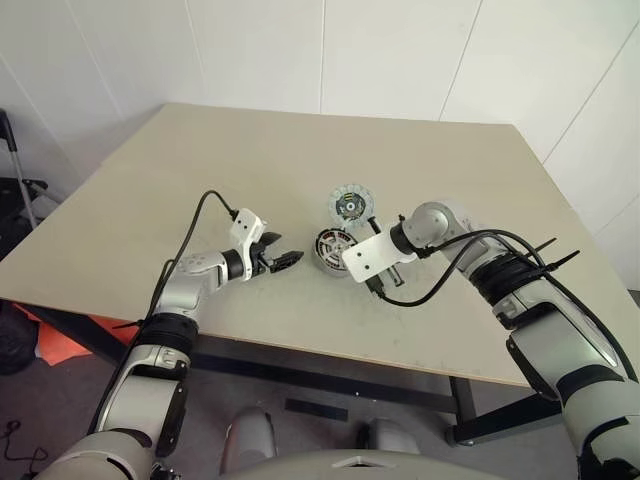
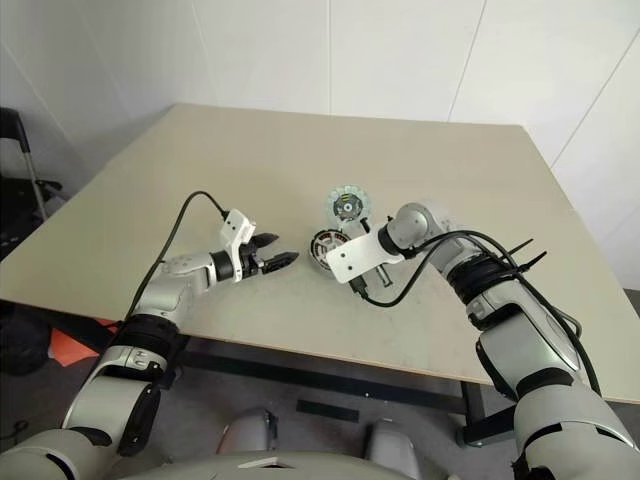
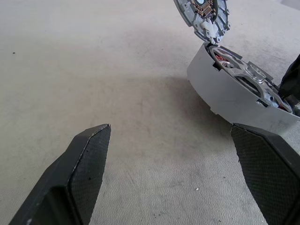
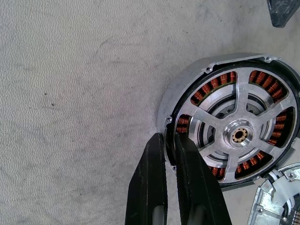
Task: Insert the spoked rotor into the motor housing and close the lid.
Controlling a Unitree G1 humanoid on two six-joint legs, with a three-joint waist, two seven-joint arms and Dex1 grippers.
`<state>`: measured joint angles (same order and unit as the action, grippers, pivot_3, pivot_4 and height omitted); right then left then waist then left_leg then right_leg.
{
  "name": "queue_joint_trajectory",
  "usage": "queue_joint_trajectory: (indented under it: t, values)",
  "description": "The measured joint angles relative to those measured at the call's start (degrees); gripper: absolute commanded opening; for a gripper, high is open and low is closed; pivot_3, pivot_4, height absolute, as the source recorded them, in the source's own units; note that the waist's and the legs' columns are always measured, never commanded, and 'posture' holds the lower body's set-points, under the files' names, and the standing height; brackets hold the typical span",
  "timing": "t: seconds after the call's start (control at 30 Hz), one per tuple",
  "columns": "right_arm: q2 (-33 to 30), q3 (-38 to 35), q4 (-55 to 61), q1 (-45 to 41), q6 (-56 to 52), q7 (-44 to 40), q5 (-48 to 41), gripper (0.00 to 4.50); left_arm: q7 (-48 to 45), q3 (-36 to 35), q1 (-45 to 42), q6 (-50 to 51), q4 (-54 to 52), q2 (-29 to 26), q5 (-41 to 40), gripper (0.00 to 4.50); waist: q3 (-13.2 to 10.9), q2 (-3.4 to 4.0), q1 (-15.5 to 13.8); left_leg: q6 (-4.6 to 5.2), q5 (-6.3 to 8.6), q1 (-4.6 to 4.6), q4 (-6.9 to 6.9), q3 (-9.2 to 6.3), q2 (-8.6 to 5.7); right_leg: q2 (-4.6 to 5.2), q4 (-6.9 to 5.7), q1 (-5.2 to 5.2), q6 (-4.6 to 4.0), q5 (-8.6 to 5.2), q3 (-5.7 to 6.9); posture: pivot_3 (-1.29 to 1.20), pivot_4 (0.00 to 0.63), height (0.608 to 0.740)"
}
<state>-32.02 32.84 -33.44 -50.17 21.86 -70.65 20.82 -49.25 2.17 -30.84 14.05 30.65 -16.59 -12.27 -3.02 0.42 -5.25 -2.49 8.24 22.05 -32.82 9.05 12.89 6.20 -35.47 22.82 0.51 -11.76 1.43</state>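
Beige table (image 1: 300, 170) with motor housing (image 1: 333, 249) beside lid (image 1: 350, 204).

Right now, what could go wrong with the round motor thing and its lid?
The right gripper pinches only the thin rim of the motor housing, so it might slip or tip the housing. The lid stands open beside the housing, touching it; a nudge could knock it. The left gripper is open close by and may bump the housing.

Left end effector (image 1: 285, 260) agape, right (image 4: 169, 140) pinched.
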Motion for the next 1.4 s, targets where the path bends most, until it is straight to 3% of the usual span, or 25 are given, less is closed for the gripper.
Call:
queue_joint_trajectory:
  t: [0.27,0.5,0.67,0.77,0.9,1.13,1.4]
  values:
    - [-1.3,-4.4,7.6,3.7,-15.3,-1.8,-3.4,0.01,0.8,-0.1,0.9,0.0,-0.1,0.5,0.0,4.33,-0.1,0.0,-0.5,0.0,0.0,0.2,0.0,0.0,-0.07,0.02,0.02,0.03,-0.01,0.01,-0.07,0.0,0.0,0.74]
    - [-11.6,-9.7,27.1,8.7,-48.1,-14.0,-12.4,0.01,2.2,-0.2,3.2,0.1,-2.4,2.1,-0.1,4.33,-0.1,0.09,-1.8,0.2,0.12,0.67,0.12,0.01,0.0,0.02,0.52,0.23,-0.04,0.02,0.03,0.0,0.0,0.74]
    - [-17.8,-10.0,38.5,8.4,-73.5,-17.2,-19.5,0.01,3.3,-0.4,4.7,0.1,-4.0,3.1,-0.1,4.33,-0.1,0.2,-2.1,0.17,0.11,0.58,0.2,0.03,0.03,0.02,0.57,0.21,-0.04,0.02,0.0,0.0,0.0,0.74]
    - [-17.8,-9.7,42.5,6.1,-88.6,-16.5,-24.4,0.01,3.9,-0.4,5.3,0.1,-4.6,3.8,-0.1,4.33,-0.1,0.3,-1.9,0.06,0.05,0.42,0.2,0.05,0.02,0.01,0.43,0.21,-0.04,0.02,-0.08,0.0,0.0,0.74]
    - [-10.7,-9.6,43.5,-0.9,-105.3,-10.6,-30.2,0.01,4.0,-0.2,5.8,0.3,-4.9,4.6,-0.1,4.33,-0.1,0.33,-1.8,-0.15,-0.08,0.02,0.33,0.08,0.03,-0.01,0.1,0.2,-0.02,0.01,-0.18,0.0,0.0,0.74]
    - [1.6,-10.8,29.3,-3.7,-109.6,7.4,-31.5,0.01,4.4,-0.3,7.4,1.5,-7.7,3.7,-0.5,4.33,-0.1,0.32,-2.2,-0.3,-0.17,0.09,0.4,0.08,-0.07,0.07,0.09,0.23,0.0,-0.01,-0.21,0.0,0.0,0.74]
    - [6.3,-11.9,19.9,-5.4,-104.6,15.1,-33.2,0.01,4.8,-4.5,10.4,4.3,-13.0,-2.1,-3.1,4.33,-0.1,0.31,-2.5,-0.39,-0.22,0.07,0.57,0.07,-0.06,0.02,0.14,0.24,0.0,-0.01,-0.15,0.0,0.0,0.74]
